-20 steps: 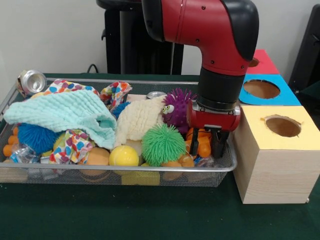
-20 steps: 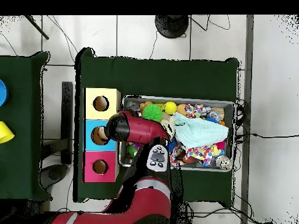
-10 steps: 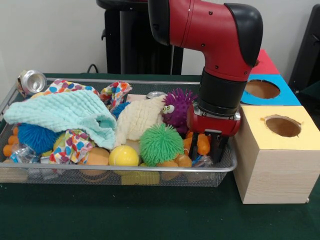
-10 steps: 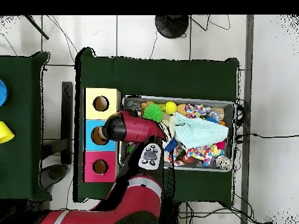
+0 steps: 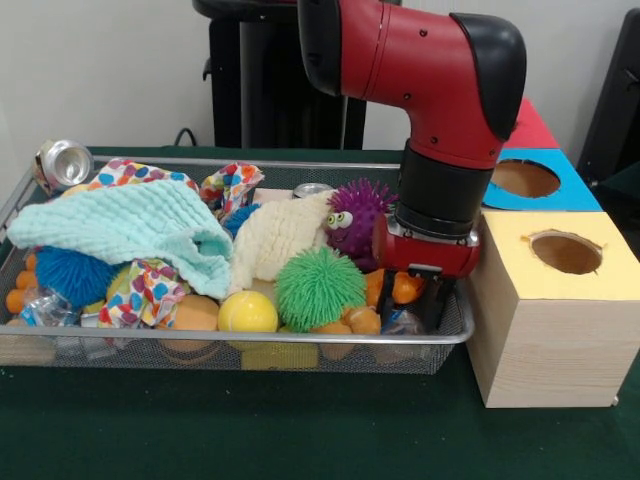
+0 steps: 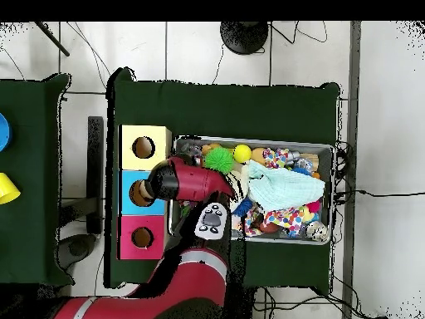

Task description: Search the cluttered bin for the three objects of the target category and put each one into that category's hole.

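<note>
Green tablecloth (image 5: pixel 300 430), black stand (image 6: pixel 244 35), floor cables (image 6: pixel 290 33)

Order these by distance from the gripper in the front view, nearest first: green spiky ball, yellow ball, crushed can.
1. Green spiky ball, just beside the gripper, toward the picture's left.
2. Yellow ball, farther left, at the bin's front rim.
3. Crushed can, at the far left corner.

End effector (image 5: pixel 407 296) has lowered a bit vs 1 s ago, orange toy (image 5: pixel 406 287) now betw its fingers; green spiky ball (image 5: pixel 320 288) shifted slightly left in bin.
</note>
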Controlling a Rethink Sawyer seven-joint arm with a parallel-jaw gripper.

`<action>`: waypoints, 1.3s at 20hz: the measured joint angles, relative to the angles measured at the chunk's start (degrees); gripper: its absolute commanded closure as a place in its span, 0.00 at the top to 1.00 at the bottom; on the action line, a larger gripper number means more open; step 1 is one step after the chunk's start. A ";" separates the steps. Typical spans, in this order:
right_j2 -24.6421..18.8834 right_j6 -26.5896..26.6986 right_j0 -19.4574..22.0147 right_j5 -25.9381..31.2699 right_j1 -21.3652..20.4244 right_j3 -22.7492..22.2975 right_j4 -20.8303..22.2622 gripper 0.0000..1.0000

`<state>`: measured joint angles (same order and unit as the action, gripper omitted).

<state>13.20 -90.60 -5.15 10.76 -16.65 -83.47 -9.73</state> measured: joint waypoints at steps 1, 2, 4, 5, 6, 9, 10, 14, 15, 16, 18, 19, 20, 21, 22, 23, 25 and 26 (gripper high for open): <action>0.12 0.00 -0.09 0.00 0.10 0.12 -0.01 1.00; 0.23 0.00 -0.18 0.00 0.21 0.23 -0.01 1.00; 0.36 0.00 -0.29 0.00 0.32 0.37 -0.01 1.00; 0.51 0.00 -0.42 0.00 0.43 0.47 -0.01 1.00; 0.66 0.00 -0.54 -0.01 0.53 0.56 -0.07 1.00; 0.94 0.00 -0.74 0.00 0.89 0.86 -0.26 0.00; 0.94 0.00 -0.75 0.00 0.90 0.86 -0.27 0.00; 0.94 0.00 -0.97 -0.02 1.14 1.01 -0.48 0.00; 0.93 0.00 -1.00 -0.02 1.18 1.05 -0.51 0.00; 1.03 0.00 -1.10 0.01 1.17 1.07 -0.54 0.00; 1.09 0.00 -1.15 0.00 1.18 1.08 -0.54 0.00; 1.10 0.00 -1.16 0.00 1.18 1.08 -0.54 0.00; 1.10 0.00 -1.17 0.00 1.18 1.08 -0.55 0.00; 1.10 0.00 -1.16 0.00 1.18 1.08 -0.55 0.00; 1.10 0.00 -1.17 0.00 1.18 1.08 -0.55 0.00; 1.10 0.00 -1.16 0.00 1.18 1.08 -0.55 0.00; 1.10 0.00 -1.17 0.00 1.18 1.08 -0.55 0.00; 1.10 0.00 -1.17 0.00 1.18 1.08 -0.55 0.00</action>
<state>14.30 -90.60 -6.32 10.76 -15.47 -82.39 -10.28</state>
